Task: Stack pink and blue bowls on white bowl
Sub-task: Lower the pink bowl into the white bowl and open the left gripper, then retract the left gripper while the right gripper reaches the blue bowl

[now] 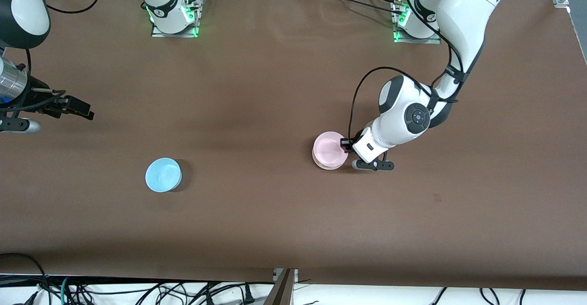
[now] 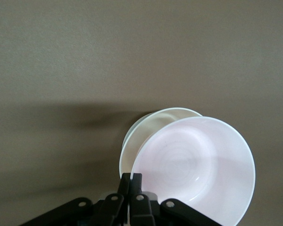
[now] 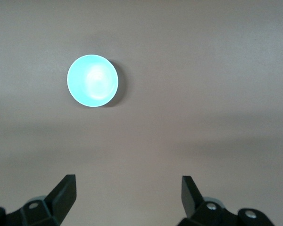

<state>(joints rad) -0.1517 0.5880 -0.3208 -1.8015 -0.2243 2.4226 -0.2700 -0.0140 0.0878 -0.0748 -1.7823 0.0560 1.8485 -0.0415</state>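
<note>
My left gripper (image 1: 347,146) is shut on the rim of the pink bowl (image 1: 329,148) and holds it right over the white bowl (image 1: 328,166), a little off centre. Only an edge of the white bowl shows under it. In the left wrist view the gripper (image 2: 132,181) pinches the pink bowl (image 2: 198,165), with the white bowl's rim (image 2: 131,141) showing beside it. The blue bowl (image 1: 163,174) stands alone on the table toward the right arm's end. My right gripper (image 1: 85,110) is open and empty, up in the air at that end. Its wrist view shows the gripper (image 3: 129,193) and the blue bowl (image 3: 93,80).
The brown table (image 1: 275,89) holds only the three bowls. The arms' bases (image 1: 174,18) stand along the table's edge farthest from the front camera. Cables lie off the table's near edge.
</note>
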